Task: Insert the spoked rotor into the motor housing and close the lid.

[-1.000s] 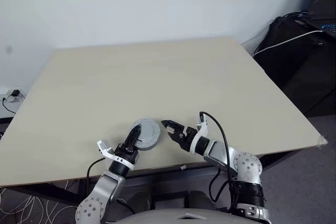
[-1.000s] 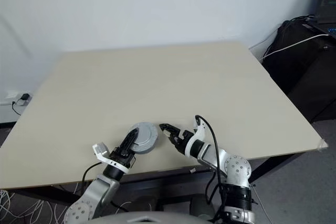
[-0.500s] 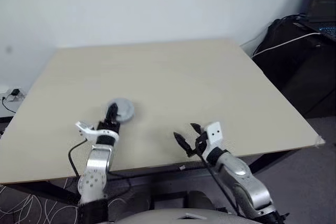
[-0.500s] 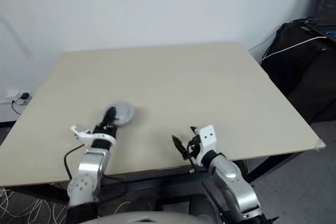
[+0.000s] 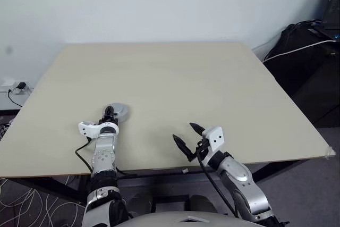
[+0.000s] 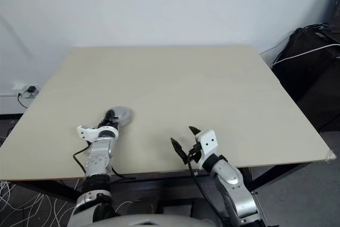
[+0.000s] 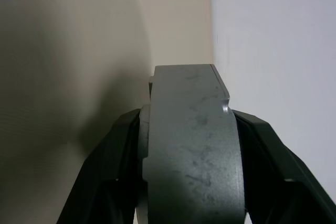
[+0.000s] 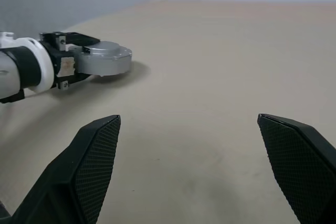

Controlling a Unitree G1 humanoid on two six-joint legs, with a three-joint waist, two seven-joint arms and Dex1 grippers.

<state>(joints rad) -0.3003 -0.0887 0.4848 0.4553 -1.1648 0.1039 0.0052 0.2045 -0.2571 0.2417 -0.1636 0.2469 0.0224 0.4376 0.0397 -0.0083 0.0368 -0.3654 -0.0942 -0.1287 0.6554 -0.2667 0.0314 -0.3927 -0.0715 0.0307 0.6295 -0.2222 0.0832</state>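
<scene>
Plainly, the left gripper [image 5: 111,112] has its fingers [image 7: 113,153] clamped across the edge of a thick grey metal disc [image 8: 106,59], apparently the closed motor assembly, low over the table [image 5: 212,89] at its left side. It looks rigid, weighty and smooth, so the rim pinch could slip; gripping deep across the flat faces seems safer. The right gripper [image 5: 187,138] hangs spread wide, empty.

A: What stands on the bench [image 5: 212,83]?
B: Just the closed motor housing [image 5: 118,112], gripped by the left gripper [image 5: 110,113] near the bench's front-left.
A: And around that housing?
B: Bare board behind it and off to the right. The right gripper [image 5: 186,137], fingers [image 8: 92,166] spread wide, hovers well apart at the front edge.
</scene>
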